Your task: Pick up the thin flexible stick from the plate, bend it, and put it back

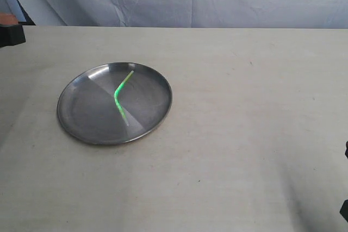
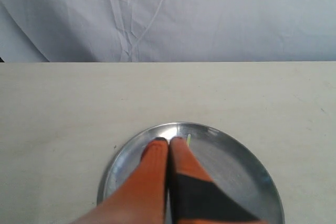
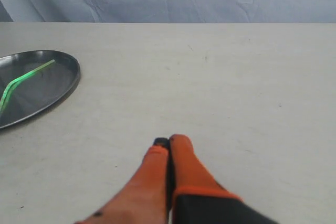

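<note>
Hanging left fingers (image 2: 155,156): pressed together, empty, aimed toward the plate (image 2: 236,166).
Idle right fingers (image 3: 184,156): clenched on nothing, above the bare surface (image 3: 236,77), well apart from the plate.
Bent stick (image 1: 116,95): glowing green, kinked near its middle, lying inside the plate, untouched.
Step in hand: probably the retreat, since the bend and the return look done.
Doing it well: draw both arms up and away from the rim, so nothing jolts the plate or rolls the stick out.
</note>
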{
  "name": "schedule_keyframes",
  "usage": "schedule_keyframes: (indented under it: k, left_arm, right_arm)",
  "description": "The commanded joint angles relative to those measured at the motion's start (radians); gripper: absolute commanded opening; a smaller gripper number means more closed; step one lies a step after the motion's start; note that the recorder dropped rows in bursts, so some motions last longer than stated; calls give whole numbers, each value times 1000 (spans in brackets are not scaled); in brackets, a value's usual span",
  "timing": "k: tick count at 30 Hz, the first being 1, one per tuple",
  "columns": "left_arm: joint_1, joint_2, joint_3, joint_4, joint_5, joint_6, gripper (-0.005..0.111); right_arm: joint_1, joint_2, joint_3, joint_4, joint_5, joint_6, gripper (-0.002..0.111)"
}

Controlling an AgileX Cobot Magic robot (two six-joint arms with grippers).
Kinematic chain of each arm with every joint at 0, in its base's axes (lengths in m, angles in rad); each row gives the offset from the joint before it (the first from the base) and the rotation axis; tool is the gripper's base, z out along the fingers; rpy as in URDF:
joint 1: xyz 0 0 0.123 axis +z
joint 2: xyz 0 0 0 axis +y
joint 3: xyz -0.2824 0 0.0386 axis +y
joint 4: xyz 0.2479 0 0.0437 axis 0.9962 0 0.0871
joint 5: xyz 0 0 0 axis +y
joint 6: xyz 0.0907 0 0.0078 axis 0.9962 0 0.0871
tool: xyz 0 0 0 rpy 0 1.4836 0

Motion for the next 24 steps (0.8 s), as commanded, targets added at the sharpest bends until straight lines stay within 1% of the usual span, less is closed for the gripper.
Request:
schedule_keyframes:
  k: [1,4,8,11,13,16,18,20,22,24]
  left_arm:
    - [6,-7,4,-8,-5,1,0]
    - [2,-8,4,-8,-5,1,0]
    - [-8,-57,16,-3,-20,1,0]
    - [-15,-173,51,111,-18,6,0]
    - [-15,-302,96,190,42,6,0]
    - [-15,-492,143,257,210,-4,0]
    - [-15,-581,160,277,299,-48,0]
    - [-15,-646,164,322,370,-126,0]
    - [-15,-685,178,367,383,-224,0]
    - [-15,-714,210,461,370,-358,0]
  right_arm:
    - [-6,-6,2,0,-3,-2,-1]
    - [-6,-6,2,0,-3,-2,-1]
    - [-6,-6,2,0,-3,-2,-1]
    - [-6,-6,2,0,-3,-2,-1]
    - [-6,-6,2,0,-3,-2,-1]
    - [-6,-6,2,0,-3,-2,-1]
    - [-6,-6,2,0,-3,-2,-1]
    - [-6,-6,2,0,-3,-2,-1]
    - [-6,-6,2,0,-3,-2,-1]
    - [-6,-6,2,0,-3,-2,-1]
